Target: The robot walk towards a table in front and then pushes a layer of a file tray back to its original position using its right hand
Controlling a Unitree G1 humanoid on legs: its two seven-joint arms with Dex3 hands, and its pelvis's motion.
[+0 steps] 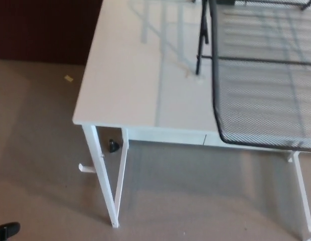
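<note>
A black wire-mesh file tray layer (268, 100) sticks out toward me on the white table (135, 85), its front rim reaching just past the table's near edge at the right. A black upright post of the tray frame (201, 45) stands behind the layer's left corner. Only the black tip of my left hand shows in the head view, at the lower left edge.
White table legs (108, 186) stand at the near left and another leg (302, 191) at the right. A small black object (113, 146) lies on the beige floor under the table. A yellow scrap (68, 78) lies left of the table. A dark wall (45, 30) runs behind.
</note>
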